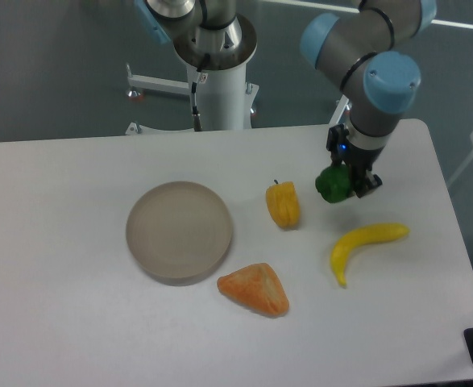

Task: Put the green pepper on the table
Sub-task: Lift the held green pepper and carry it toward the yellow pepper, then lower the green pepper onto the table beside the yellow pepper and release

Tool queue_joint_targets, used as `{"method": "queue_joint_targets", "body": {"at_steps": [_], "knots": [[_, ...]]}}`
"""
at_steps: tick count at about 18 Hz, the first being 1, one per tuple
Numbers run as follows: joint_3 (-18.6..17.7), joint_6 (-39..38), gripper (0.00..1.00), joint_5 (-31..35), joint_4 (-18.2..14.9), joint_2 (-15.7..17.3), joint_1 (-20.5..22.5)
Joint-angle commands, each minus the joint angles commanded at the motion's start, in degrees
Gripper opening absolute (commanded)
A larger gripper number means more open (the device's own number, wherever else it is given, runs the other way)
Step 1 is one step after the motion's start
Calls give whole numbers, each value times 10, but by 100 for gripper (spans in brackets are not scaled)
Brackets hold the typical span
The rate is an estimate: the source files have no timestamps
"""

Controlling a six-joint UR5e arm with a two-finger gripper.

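Green pepper [331, 184] between the jaws, gripped; just beside yellow pepper [284, 205]

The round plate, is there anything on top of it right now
Nothing: the plate shows a bare top. The green pepper is held in the gripper off to the right, past the yellow pepper. What lies under the plate is hidden.

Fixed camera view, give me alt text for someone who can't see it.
A robot gripper holds a green pepper in its jaws at the right of a white table. To its left lies a yellow pepper, in front a banana. Further left are a round grey plate and an orange wedge-shaped item.
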Motion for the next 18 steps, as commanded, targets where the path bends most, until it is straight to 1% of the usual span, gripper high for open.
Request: {"method": "queue_joint_targets", "body": {"at_steps": [1, 2, 6, 8, 10, 12, 13, 14, 15, 16, 18], "knots": [[-42, -2, 0, 0, 25, 26, -2], [-61, 1, 0, 0, 29, 37, -1], [-101, 3, 0, 3, 34, 57, -2], [-109, 2, 2, 4, 41, 57, -3], [-112, 1, 10, 4, 45, 54, -4], [-114, 1, 16, 3, 54, 49, -4], [-114, 3, 26, 3, 59, 45, -4], [-114, 4, 41, 3, 59, 43, -4], [-114, 4, 68, 3, 59, 42, -4], [-113, 4, 100, 3, 59, 42, -3], [-104, 2, 100, 3, 58, 43, -2]]}}
